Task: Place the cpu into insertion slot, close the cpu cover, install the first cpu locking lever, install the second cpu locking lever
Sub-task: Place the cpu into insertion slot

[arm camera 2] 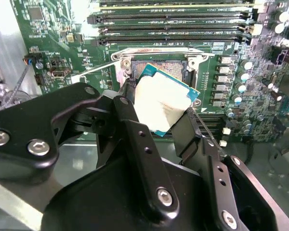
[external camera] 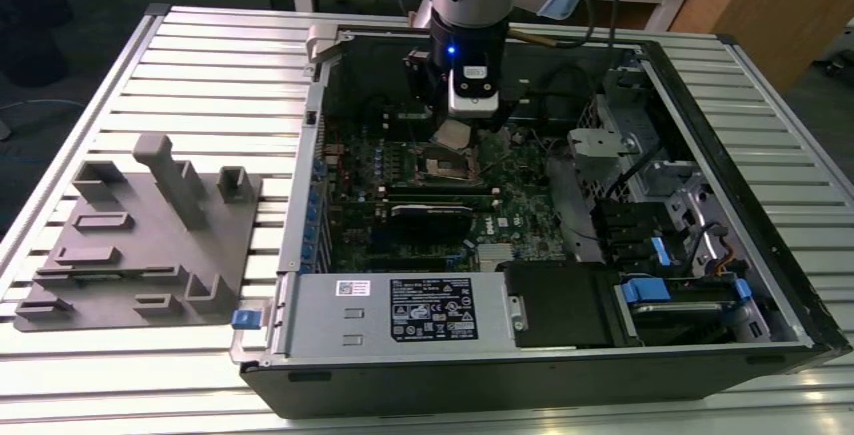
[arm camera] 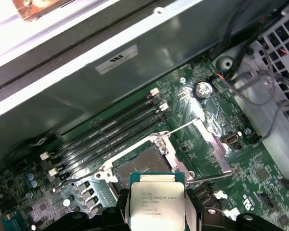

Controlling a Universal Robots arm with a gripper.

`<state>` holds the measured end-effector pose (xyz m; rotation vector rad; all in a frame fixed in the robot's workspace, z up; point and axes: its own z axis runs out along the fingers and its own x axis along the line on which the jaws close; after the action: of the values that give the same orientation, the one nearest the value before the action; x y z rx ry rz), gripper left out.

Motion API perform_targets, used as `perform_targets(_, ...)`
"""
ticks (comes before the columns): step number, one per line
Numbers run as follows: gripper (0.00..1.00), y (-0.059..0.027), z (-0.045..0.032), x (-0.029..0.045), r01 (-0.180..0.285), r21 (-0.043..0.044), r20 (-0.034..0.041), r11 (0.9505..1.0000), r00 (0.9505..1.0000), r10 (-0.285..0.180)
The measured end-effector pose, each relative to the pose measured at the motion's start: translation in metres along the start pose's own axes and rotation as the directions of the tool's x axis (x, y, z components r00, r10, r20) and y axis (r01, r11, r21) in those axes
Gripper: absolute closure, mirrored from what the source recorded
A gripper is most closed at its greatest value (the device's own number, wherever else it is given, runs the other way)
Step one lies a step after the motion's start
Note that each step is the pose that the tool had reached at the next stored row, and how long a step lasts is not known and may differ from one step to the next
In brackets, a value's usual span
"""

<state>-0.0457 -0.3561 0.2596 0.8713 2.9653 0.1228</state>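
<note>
The gripper was clamped on the cpu, pinching it by two opposite edges and holding it tilted just above the insertion slot, not yet seated. The cpu cover stood swung open beside the slot, inside the computer case lying on the counter.

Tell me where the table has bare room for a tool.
Bare table slats lie behind and in front of the grey fixture, exterior view's left. The case is crowded; there the end effector holds the cpu over the slot.
</note>
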Motion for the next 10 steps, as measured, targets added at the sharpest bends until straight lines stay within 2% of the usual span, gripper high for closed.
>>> perform_targets(6, 0.46, 0.0, 0.0002, 0.0, -0.087, 0.0018, 0.0079, 0.9962, 0.9962, 0.087)
perform_targets(10, 0.46, 0.0, 0.0003, 0.0, -0.09, 0.0018, 0.0082, 0.996, 0.996, 0.09)
